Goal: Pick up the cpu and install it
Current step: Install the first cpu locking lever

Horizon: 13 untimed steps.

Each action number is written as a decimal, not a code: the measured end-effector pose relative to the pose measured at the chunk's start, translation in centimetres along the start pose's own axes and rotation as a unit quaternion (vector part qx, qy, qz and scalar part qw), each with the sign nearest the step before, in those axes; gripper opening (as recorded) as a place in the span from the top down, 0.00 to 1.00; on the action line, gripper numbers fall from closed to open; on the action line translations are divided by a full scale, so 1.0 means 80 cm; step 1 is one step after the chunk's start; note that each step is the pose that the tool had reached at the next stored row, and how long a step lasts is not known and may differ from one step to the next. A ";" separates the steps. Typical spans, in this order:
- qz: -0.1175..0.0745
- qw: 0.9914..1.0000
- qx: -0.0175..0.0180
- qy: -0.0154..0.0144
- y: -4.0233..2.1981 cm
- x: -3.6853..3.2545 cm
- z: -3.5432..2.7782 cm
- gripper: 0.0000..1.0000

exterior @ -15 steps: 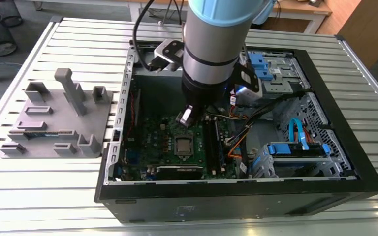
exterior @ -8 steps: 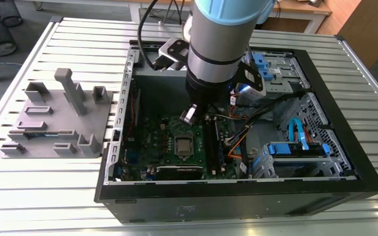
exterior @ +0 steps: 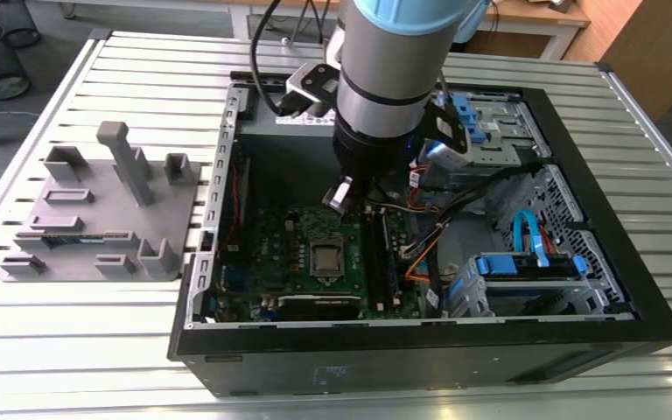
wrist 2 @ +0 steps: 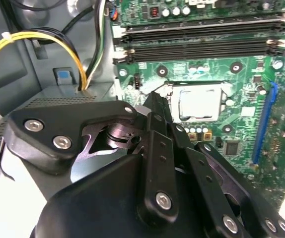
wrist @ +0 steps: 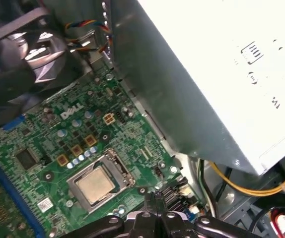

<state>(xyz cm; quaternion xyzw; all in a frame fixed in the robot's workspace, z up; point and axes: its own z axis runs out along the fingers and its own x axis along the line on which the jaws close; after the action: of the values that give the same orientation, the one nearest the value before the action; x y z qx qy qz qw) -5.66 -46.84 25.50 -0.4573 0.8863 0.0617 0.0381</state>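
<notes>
Hovering inside the open black computer case [exterior: 616, 337], the black gripper [wrist: 155, 201] has its jaws clenched together, grasping nothing. Small flat square silver-topped cpu [wrist: 97, 184] lies seated in the metal socket frame [wrist 2: 175, 101] on the green motherboard [wrist: 58, 134], just beside the fingertips.

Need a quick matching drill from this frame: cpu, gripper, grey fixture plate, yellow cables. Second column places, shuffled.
Things:
1. cpu
2. gripper
3. grey fixture plate
4. yellow cables

Places:
A. on the slatted table outside the computer case
B. seated in the motherboard socket
C. running beside the power supply box
D. inside the case, above the motherboard, beside the socket

Pairs: 1-B, 2-D, 3-A, 4-C
</notes>
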 end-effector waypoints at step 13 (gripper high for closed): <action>0.000 1.000 0.000 0.000 0.0069 -0.0149 0.0050 0.89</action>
<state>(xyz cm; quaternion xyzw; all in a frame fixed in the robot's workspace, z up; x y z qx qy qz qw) -5.41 -45.50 25.29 -0.4573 0.8863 0.0617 0.0381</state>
